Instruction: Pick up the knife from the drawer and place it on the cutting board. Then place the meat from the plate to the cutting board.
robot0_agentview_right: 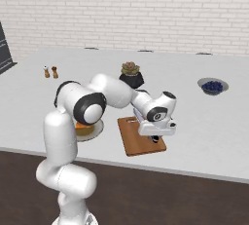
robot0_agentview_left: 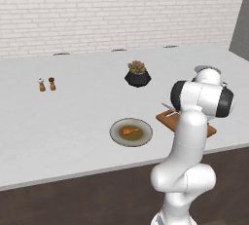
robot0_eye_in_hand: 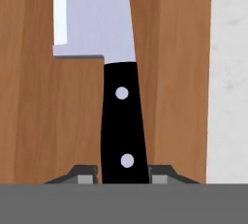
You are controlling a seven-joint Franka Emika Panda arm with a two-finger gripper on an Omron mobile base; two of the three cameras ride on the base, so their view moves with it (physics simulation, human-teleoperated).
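The knife lies along the reddish-brown cutting board, blade pointing away from the hand, and its silver tip pokes out behind the arm. My gripper is low over the board, with its fingertips tight against both sides of the black handle. To the left of the board, the plate holds the orange-brown meat. In the right base view the arm hides most of the plate. The drawer is out of view.
A dark pot with a succulent stands behind the plate and board. Two small shakers sit at the far left, and a bowl of blueberries at the right. The counter's front edge runs just before the board.
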